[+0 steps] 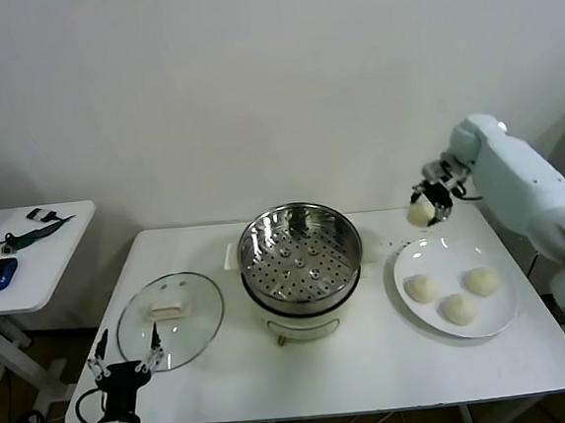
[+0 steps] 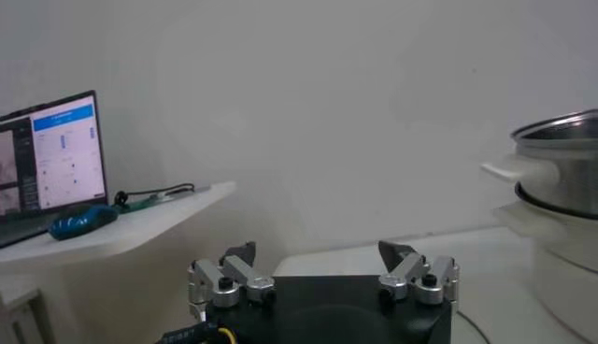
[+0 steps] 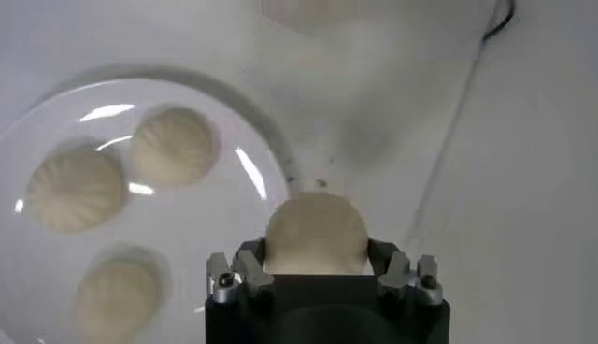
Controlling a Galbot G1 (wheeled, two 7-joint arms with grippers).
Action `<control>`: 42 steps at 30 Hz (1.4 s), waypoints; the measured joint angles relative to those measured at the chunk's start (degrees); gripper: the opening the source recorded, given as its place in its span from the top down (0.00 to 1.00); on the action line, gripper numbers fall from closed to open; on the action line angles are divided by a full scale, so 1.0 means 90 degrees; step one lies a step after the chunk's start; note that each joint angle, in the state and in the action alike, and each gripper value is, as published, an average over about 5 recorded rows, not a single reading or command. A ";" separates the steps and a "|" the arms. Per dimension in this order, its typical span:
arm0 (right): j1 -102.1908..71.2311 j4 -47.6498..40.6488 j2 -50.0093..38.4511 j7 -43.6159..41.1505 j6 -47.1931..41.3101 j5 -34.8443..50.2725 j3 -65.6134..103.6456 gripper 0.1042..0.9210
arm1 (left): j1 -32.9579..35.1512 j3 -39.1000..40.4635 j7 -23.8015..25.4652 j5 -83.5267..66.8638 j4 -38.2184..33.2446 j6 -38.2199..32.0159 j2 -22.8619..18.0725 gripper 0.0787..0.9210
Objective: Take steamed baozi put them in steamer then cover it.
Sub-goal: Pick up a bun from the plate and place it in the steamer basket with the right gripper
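On the far left we see a side table [image 1: 44, 257] with a blue mouse [image 1: 0, 274], and the left wrist view shows a laptop [image 2: 51, 164] on it. Our left hand [image 1: 125, 356] waits raised at the front left corner of the tabletop [image 1: 376, 372], its fingers spread wide apart and holding nothing.

Just beyond it the cover [image 1: 169, 319] lies flat on the tabletop, clear glass with a metal rim and a white handle at its centre. It sits close to the left edge and just beside the steamer [image 1: 300, 259], without touching it as far as we can tell.

The steamer stands in the middle, a shiny steel basket with a perforated floor on a white base. No bun is inside it.

To the right, our right hand [image 1: 430, 205] hangs in the air above the far edge of the plate [image 1: 411, 265], clamped on one bun [image 1: 419, 213]. In the right wrist view this bun [image 3: 318, 234] is smooth, domed and cream-white, pinched between the two fingers [image 3: 245, 271].

Three buns [image 1: 457, 309] lie on the white plate, on the right side of the tabletop. The three are near one another but apart.

Bare tabletop shows between steamer and plate, and along the front edge. The held bun is well clear of the steamer rim.
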 measured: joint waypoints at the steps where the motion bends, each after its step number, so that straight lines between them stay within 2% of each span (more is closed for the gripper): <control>1: 0.0124 0.0107 0.0053 -0.0018 0.0063 0.0088 -0.0170 0.26 | 0.0006 0.0008 0.0000 0.0002 -0.0002 0.0001 -0.0002 0.12; 11: 0.0725 0.1126 0.0755 -0.0020 0.0744 0.0333 -0.1255 0.27 | 0.0072 0.0083 0.0004 -0.0012 -0.0006 0.0010 0.0009 0.12; 23: 0.0353 0.1660 0.1693 0.0456 0.1716 -0.1019 -0.1472 0.26 | 0.0056 0.0098 0.0005 -0.0036 -0.0026 0.0048 0.0103 0.12; 32: -0.0069 0.1730 0.1934 0.0765 0.2055 -0.1772 -0.1511 0.26 | 0.0067 0.0098 -0.0016 -0.0060 -0.0039 0.0058 0.0118 0.12; 42: -0.0497 0.1736 0.1987 0.0923 0.2203 -0.2188 -0.1553 0.25 | 0.0090 0.0098 -0.0047 -0.0070 -0.0049 0.0061 0.0108 0.12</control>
